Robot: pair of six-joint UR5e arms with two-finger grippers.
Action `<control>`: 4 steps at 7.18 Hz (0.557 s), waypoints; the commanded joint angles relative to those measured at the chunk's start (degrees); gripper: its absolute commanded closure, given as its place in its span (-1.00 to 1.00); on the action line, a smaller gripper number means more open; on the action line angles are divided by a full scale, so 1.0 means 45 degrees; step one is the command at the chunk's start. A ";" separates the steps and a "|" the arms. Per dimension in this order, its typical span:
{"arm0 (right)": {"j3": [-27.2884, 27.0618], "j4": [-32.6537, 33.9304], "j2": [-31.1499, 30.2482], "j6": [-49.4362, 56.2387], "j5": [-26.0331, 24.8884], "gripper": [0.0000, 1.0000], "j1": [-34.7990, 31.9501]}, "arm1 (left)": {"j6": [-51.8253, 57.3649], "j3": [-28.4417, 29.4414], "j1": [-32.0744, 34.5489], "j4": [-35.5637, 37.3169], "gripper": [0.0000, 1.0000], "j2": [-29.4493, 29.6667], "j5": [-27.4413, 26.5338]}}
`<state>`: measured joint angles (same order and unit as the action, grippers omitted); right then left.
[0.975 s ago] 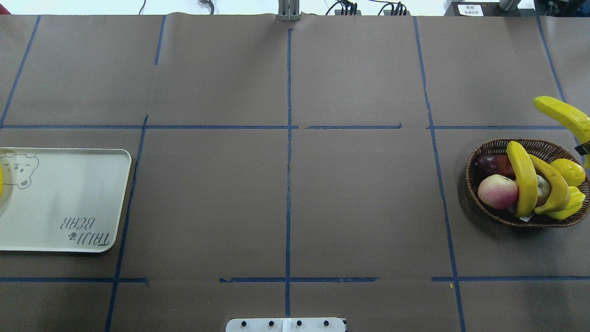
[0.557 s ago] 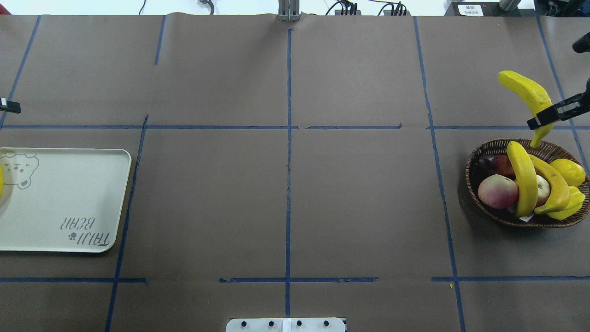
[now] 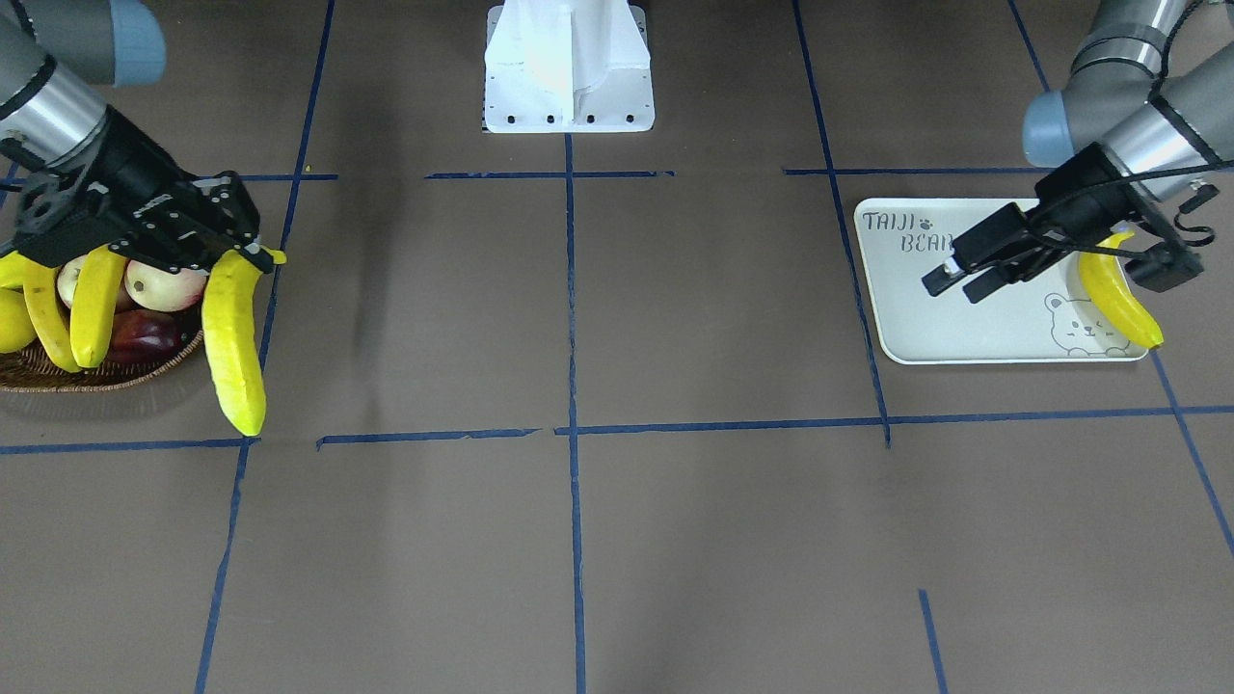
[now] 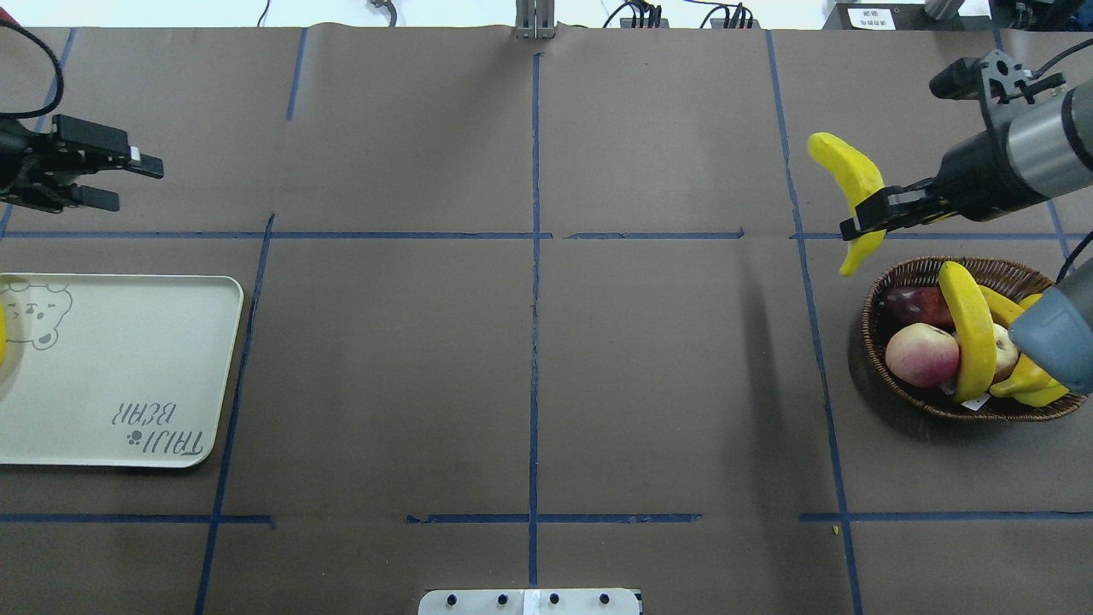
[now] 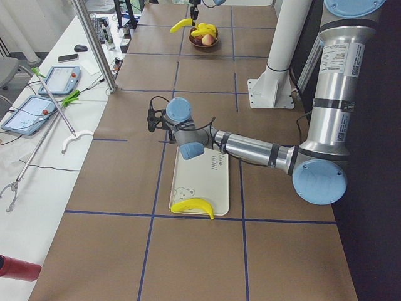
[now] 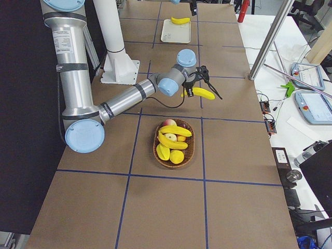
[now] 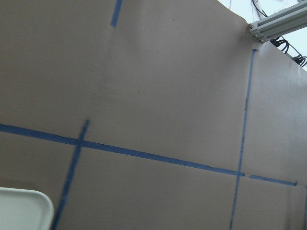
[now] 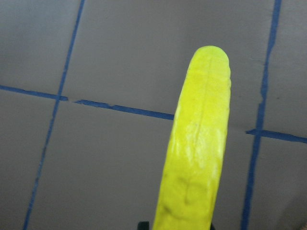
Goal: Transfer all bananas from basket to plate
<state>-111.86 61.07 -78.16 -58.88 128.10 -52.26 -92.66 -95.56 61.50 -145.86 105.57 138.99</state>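
My right gripper (image 4: 858, 218) is shut on a yellow banana (image 4: 845, 175), held in the air just left of and beyond the wicker basket (image 4: 888, 282). In the front view that gripper (image 3: 236, 253) has the banana (image 3: 236, 347) hanging past the basket (image 3: 96, 378). Two more bananas (image 4: 969, 333) (image 3: 92, 304) lie across other fruit inside. My left gripper (image 4: 141, 184) is open and holds nothing, beyond the white plate (image 4: 119, 367). One banana (image 3: 1118, 299) lies at the plate's (image 3: 954, 328) bear end, near the open left gripper (image 3: 950, 289).
Pink-cream fruits (image 4: 922, 354), a dark red fruit (image 4: 914, 303) and a plump yellow fruit share the basket. My right arm's elbow (image 4: 1059, 337) covers the basket's right side. The white robot base (image 3: 569, 67) stands mid-table. Blue tape lines cross the brown table.
My right gripper has carried its banana leftward, from beyond the basket's right part to past its left rim. My left gripper has come into view from the left edge.
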 commanded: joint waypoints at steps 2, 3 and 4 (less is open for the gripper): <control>0.0091 -0.2532 0.1503 -0.4326 -0.3666 1.00 0.3359 | -0.3269 0.0025 -0.1415 0.0146 -1.00 0.2101 -0.0395; 0.0149 -0.2536 0.2148 -0.4549 -0.4919 1.00 0.4434 | -0.4108 0.0122 -0.2329 0.0205 -1.00 0.2782 -0.0843; 0.0227 -0.2536 0.2483 -0.4552 -0.5918 0.99 0.5315 | -0.4658 0.0200 -0.2821 0.0244 -1.00 0.3253 -0.1331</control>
<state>-111.20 50.12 -69.43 -78.17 107.64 -33.68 -110.09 -95.06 51.98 -145.00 117.33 135.40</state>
